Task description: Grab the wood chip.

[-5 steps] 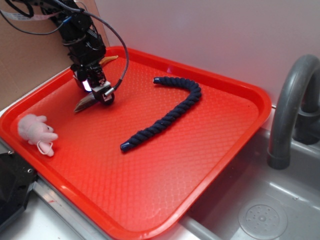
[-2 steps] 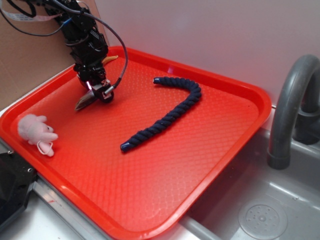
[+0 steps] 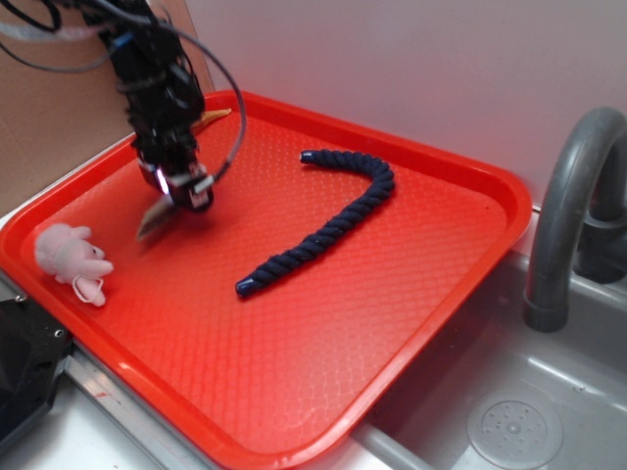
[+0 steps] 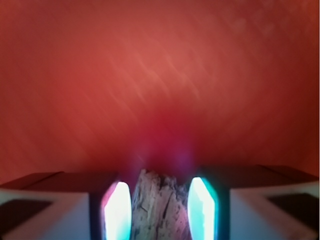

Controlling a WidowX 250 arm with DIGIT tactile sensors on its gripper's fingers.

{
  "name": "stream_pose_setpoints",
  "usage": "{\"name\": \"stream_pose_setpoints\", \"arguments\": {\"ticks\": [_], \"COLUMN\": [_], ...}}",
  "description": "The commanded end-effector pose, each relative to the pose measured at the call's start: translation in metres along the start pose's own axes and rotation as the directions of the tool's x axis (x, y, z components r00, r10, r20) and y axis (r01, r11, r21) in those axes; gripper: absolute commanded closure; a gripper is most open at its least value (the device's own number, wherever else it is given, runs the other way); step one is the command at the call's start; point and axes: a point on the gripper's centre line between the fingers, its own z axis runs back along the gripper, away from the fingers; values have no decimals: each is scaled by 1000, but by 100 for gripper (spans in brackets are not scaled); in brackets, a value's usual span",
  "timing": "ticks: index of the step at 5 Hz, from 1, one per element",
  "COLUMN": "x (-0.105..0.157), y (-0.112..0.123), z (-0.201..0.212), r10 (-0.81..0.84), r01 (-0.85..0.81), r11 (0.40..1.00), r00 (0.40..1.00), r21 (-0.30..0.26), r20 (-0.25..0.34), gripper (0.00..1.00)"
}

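The black gripper [image 3: 186, 191] is gripping the wood chip [image 3: 155, 217] over the red tray [image 3: 294, 323], while a dark blue rope [image 3: 323, 230] and a pink plush toy [image 3: 71, 257] are lying nearby.

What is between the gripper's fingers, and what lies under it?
The wood chip sits clamped between the gripper fingers, its pointed end sticking out left in the exterior view. Beneath is only bare red tray. The chip's clamped part is hidden by the fingers.
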Motion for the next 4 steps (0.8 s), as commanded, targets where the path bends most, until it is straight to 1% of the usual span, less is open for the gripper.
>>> {"name": "stream_pose_setpoints", "arguments": {"ticks": [1, 2, 3, 4], "x": [4, 4, 7, 4], "y": [0, -13, -11, -13], "z": [113, 159, 145, 138], "r10": [76, 88, -13, -91], "r01": [-83, -87, 17, 94], "r11": [996, 996, 999, 995], "r00": [967, 971, 990, 990], "r21": [21, -14, -29, -25], "r20": [244, 223, 140, 106], "gripper": [100, 100, 100, 100]}}
